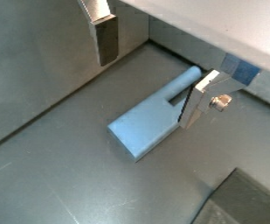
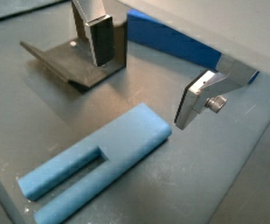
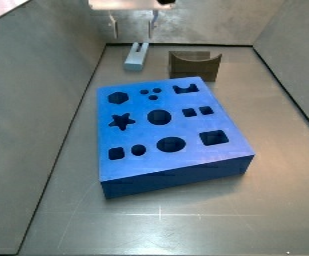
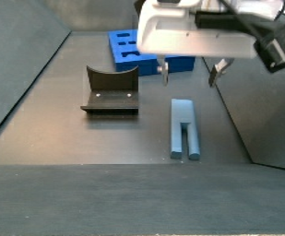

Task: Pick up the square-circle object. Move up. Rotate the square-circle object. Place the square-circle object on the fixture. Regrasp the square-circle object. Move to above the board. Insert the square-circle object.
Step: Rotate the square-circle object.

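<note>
The square-circle object [image 4: 184, 127] is a light grey-blue peg lying flat on the grey floor. It also shows in a side view [image 3: 138, 54] and in both wrist views [image 1: 155, 118] [image 2: 90, 166]. My gripper [image 4: 190, 74] hangs above the peg's far end, open and empty, also seen in both wrist views [image 1: 151, 72] [image 2: 148, 74]. The fingers stand wide apart with nothing between them. The dark fixture [image 4: 110, 92] [image 3: 193, 63] [image 2: 67, 61] stands beside the peg. The blue board [image 3: 164, 125] [image 4: 130, 46] [image 2: 172, 42] lies flat with its dark cutouts upward.
Grey walls [image 3: 63, 60] enclose the floor on the sides and back. The peg lies close to the back wall [image 1: 207, 26]. The board fills the middle of the floor in a side view.
</note>
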{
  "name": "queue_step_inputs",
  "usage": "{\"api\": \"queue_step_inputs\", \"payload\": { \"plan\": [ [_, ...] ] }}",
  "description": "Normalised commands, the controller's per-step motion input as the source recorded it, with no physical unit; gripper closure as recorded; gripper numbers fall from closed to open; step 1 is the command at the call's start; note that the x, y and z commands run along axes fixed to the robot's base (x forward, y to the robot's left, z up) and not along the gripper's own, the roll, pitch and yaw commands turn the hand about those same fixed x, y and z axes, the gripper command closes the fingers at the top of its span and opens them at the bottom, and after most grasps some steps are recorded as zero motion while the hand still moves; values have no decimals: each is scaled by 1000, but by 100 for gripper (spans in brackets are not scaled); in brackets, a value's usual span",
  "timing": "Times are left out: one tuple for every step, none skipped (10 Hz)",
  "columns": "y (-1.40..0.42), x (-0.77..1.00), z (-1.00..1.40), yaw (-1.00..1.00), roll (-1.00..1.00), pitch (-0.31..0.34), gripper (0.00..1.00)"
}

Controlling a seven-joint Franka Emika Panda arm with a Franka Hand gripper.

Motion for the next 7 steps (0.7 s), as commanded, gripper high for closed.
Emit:
{"api": "queue_step_inputs", "payload": {
  "plan": [
    [4, 29, -1000, -52, -4, -45, 0],
    [5, 35, -1000, -38, -20, -49, 0],
    [7, 39, -1000, -30, -30, -55, 0],
    [10, 44, -991, -25, -41, -59, 0],
    [9, 41, -814, -22, -54, -65, 0],
    [10, 40, -689, -19, -63, -70, 0],
    [10, 34, -607, -17, -69, -71, 0]
  ]
}}
